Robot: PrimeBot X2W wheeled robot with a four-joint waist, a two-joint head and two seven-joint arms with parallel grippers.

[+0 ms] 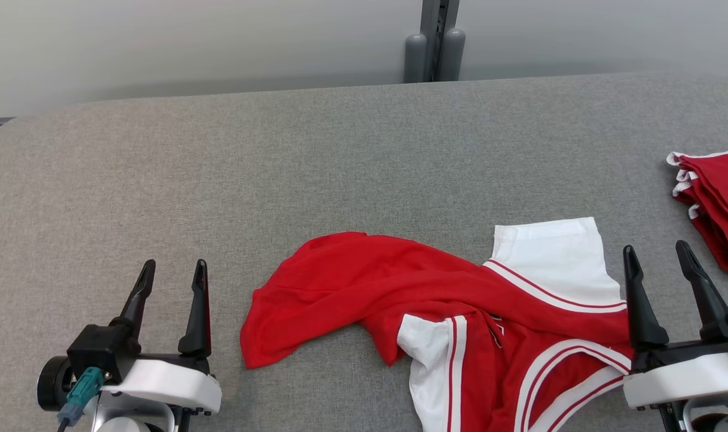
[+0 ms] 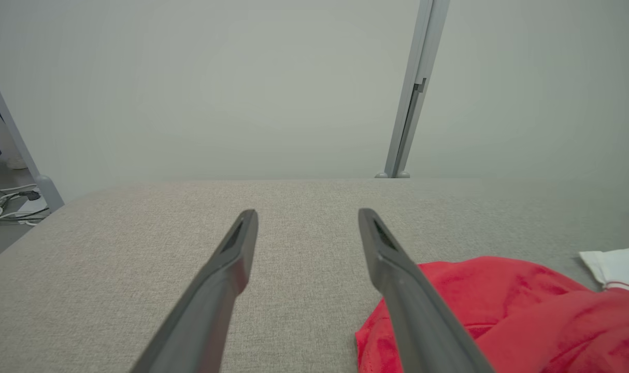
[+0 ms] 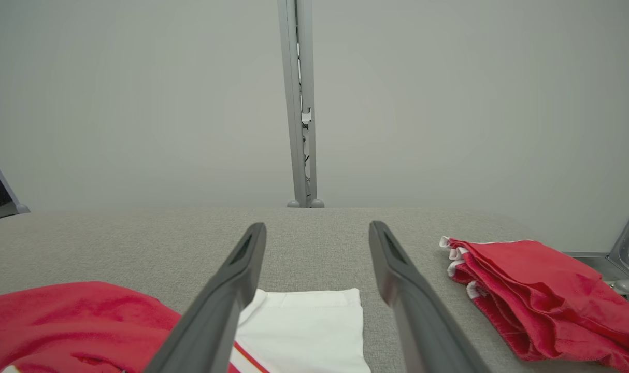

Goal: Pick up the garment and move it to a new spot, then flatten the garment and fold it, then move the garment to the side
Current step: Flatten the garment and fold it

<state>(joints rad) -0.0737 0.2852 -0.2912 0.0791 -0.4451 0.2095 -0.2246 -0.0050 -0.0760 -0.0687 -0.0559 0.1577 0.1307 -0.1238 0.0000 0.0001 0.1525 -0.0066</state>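
My left gripper [image 1: 176,264] and right gripper [image 1: 655,246] sit nearest, both spread wide, holding nothing. The garment [image 1: 364,282] lies rumpled between them on the table [image 1: 280,150]; I judge flattening, folding and moving aside are all left to do.

The garment [image 1: 436,312] lies on the tabletop [image 1: 280,150] between the left gripper [image 1: 176,264] and the right gripper [image 1: 655,246]; a folded pile [image 1: 718,198] sits farther right, apart from it.

The left gripper [image 1: 175,265] has two long, tapering black fingers [image 1: 197,306] on a black block [image 1: 103,348], a glossy white wrist shell [image 1: 166,384] and a teal plug [image 1: 83,387]. The right gripper [image 1: 655,247] looks alike.
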